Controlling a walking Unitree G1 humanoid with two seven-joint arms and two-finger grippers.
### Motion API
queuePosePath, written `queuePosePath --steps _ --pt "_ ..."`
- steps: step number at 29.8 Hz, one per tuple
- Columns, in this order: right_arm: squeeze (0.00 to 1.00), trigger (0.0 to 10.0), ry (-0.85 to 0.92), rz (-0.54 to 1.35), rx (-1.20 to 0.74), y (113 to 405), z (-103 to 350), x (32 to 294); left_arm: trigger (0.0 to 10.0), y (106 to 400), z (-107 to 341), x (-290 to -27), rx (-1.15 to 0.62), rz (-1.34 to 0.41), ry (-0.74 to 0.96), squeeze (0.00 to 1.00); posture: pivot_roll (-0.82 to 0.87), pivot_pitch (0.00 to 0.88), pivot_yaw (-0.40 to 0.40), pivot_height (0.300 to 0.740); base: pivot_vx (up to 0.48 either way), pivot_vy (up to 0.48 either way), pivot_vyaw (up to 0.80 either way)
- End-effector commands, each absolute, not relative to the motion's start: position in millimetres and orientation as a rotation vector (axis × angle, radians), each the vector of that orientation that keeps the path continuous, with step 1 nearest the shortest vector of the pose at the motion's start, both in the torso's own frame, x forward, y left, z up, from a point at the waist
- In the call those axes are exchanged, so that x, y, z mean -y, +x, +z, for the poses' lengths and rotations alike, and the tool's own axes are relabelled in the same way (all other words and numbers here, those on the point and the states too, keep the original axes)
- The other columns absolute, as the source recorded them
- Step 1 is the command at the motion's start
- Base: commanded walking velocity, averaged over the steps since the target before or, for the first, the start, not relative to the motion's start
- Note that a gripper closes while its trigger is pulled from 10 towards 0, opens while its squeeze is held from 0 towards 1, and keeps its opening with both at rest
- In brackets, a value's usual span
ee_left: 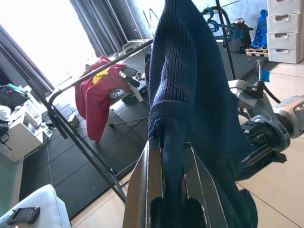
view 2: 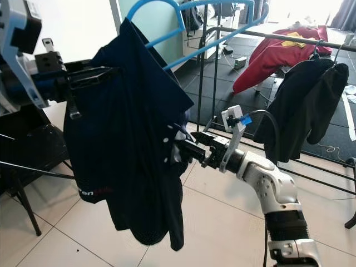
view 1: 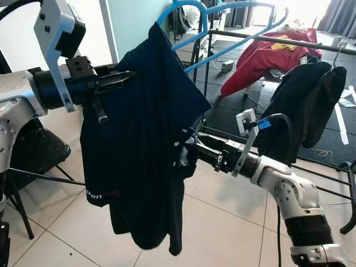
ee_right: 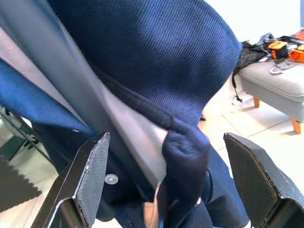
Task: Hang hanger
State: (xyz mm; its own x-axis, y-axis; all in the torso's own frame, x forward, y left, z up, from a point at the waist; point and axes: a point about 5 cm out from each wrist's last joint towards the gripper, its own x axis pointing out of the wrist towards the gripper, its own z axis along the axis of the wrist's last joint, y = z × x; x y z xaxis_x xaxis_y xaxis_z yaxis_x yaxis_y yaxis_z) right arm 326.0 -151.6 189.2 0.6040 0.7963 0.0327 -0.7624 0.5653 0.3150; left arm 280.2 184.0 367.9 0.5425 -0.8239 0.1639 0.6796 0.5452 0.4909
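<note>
A navy polo shirt (view 1: pixel 139 139) hangs on a light blue hanger (view 1: pixel 233 33) whose hook and bar stick out above the collar, toward the black clothes rail (view 1: pixel 267 38). My left gripper (view 1: pixel 119 80) is up at the shirt's shoulder. In the left wrist view its fingers (ee_left: pixel 147 190) are shut on a fold of the navy fabric (ee_left: pixel 190 85). My right gripper (view 1: pixel 189 151) reaches in at the buttoned front of the shirt, at mid height. In the right wrist view it (ee_right: pixel 171 180) is open, with the collar fold (ee_right: pixel 185 147) between its spread fingers.
A black garment (view 1: pixel 308 105) hangs from the rail at the right, and a red garment lies behind the rail. The rack's lower bars (view 1: pixel 328 172) run behind my right arm. A black folding chair (view 1: pixel 33 156) stands at the left on the tiled floor. A grey sofa (ee_right: pixel 275 85) stands nearby.
</note>
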Motion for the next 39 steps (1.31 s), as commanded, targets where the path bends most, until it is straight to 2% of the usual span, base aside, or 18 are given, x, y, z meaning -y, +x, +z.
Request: queuePosePath --steps 1,9,10,13,14,31,39 --pt "0.00 10.0 0.307 0.883 -0.115 329.3 189.5 154.5 10.0 275.0 378.3 -185.6 0.453 -0.905 0.394 0.00 -0.03 0.019 0.030 0.740 0.000 0.000 0.00" --pt "0.00 10.0 0.305 0.881 -0.119 329.2 189.2 154.7 10.0 273.8 379.8 -185.7 0.462 -0.907 0.392 0.00 -0.03 0.020 0.032 0.740 0.000 0.000 0.00" --pt "0.00 3.1 0.307 0.894 -0.121 327.8 188.7 152.8 10.0 272.1 382.3 -183.5 0.477 -0.920 0.384 0.00 -0.03 0.020 0.031 0.740 0.000 0.000 0.00" --pt "0.00 3.1 0.309 0.901 -0.119 327.3 188.6 151.7 10.0 271.5 383.1 -182.6 0.483 -0.925 0.381 0.00 -0.03 0.020 0.031 0.740 0.000 0.000 0.00" --pt "0.00 0.0 0.314 0.906 -0.116 327.1 188.8 150.6 10.0 270.9 383.7 -181.6 0.487 -0.929 0.377 0.00 -0.03 0.020 0.031 0.740 0.000 0.000 0.00" --pt "0.00 0.0 0.339 0.911 -0.085 330.4 192.8 147.9 10.0 273.1 382.2 -178.0 0.488 -0.924 0.374 0.00 -0.03 0.021 0.026 0.740 0.000 0.000 0.00" --pt "0.00 0.0 0.386 0.817 -0.009 341.5 205.7 167.4 10.0 289.5 339.9 -197.5 0.301 -0.815 0.487 0.00 -0.03 0.018 0.025 0.740 0.000 0.000 0.00"
